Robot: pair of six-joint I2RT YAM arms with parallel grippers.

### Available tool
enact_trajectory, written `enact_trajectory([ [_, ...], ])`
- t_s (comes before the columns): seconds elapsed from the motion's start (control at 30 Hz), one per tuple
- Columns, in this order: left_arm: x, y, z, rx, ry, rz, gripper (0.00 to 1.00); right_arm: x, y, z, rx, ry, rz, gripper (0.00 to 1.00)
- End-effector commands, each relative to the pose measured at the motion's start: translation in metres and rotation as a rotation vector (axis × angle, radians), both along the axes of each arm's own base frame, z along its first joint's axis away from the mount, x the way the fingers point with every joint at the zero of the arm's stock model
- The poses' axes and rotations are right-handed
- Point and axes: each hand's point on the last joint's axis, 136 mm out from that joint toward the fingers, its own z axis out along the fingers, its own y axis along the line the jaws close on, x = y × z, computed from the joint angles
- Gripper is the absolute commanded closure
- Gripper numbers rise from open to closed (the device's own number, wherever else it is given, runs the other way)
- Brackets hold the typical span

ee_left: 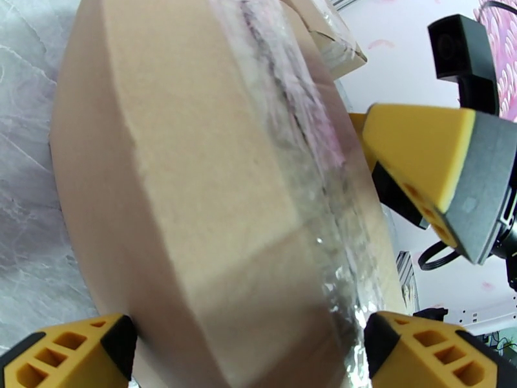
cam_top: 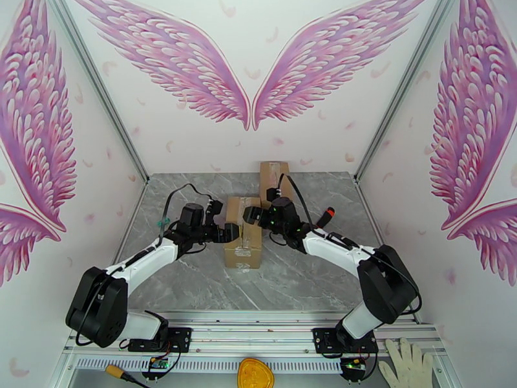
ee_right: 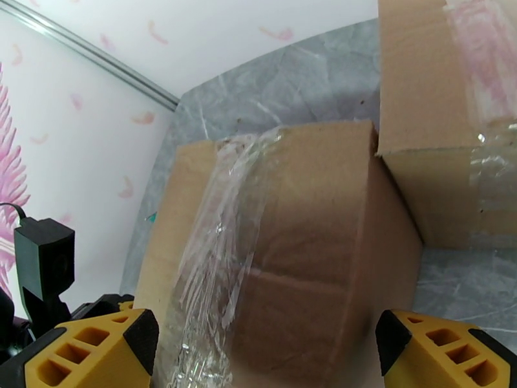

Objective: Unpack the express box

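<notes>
Grey marble-look tabletop [cam_top: 291, 286], big pink feather wings [cam_top: 187, 66] painted behind it. The overhead view has the express box [cam_top: 243, 240] mid-frame with a second carton [cam_top: 274, 179] just behind, the left gripper [cam_top: 227, 232] at the box's left edge and the right gripper [cam_top: 253, 216] at its upper end. Up close, the wrist cams add crinkly clear tape [ee_right: 220, 253] down the seam, matte brown cardboard, and chunky yellow fingers [ee_left: 71, 354] spread wide on both grippers, either side of the box.
</notes>
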Motion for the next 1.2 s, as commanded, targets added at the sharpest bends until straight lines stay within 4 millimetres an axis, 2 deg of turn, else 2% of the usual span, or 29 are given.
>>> enact_trajectory([
  [0.0,-0.005,0.009,0.009,0.019,-0.045,0.035,0.01,-0.015,-0.018,0.019,-0.077,0.02,-0.035,0.05],
  [0.1,0.0,0.02,0.029,0.049,-0.135,0.085,0.01,-0.018,-0.061,0.038,-0.184,-0.023,-0.171,0.04],
  [0.2,0.009,0.034,0.059,0.109,-0.262,0.137,0.01,-0.021,-0.104,0.058,-0.246,-0.036,-0.287,0.05],
  [0.3,0.018,0.045,0.084,0.164,-0.365,0.162,0.01,-0.023,-0.152,0.07,-0.315,-0.044,-0.41,0.09],
  [0.4,0.027,0.049,0.101,0.219,-0.45,0.157,0.01,-0.027,-0.204,0.062,-0.358,0.015,-0.54,0.19],
  [0.5,0.036,0.05,0.11,0.259,-0.502,0.152,0.01,-0.03,-0.251,0.041,-0.374,0.09,-0.664,0.41],
  [0.6,0.047,0.047,0.114,0.281,-0.534,0.142,0.01,-0.024,-0.282,0.019,-0.378,0.146,-0.746,0.42],
  [0.77,0.066,0.041,0.119,0.293,-0.563,0.13,0.01,-0.003,-0.31,-0.025,-0.373,0.315,-0.798,0.39],
  [0.93,0.081,0.042,0.122,0.296,-0.586,0.133,0.01,0.023,-0.32,-0.068,-0.398,0.444,-0.807,0.39],
  [1.17,0.095,0.054,0.115,0.293,-0.571,0.158,0.01,0.054,-0.322,-0.096,-0.431,0.512,-0.804,0.37],
])
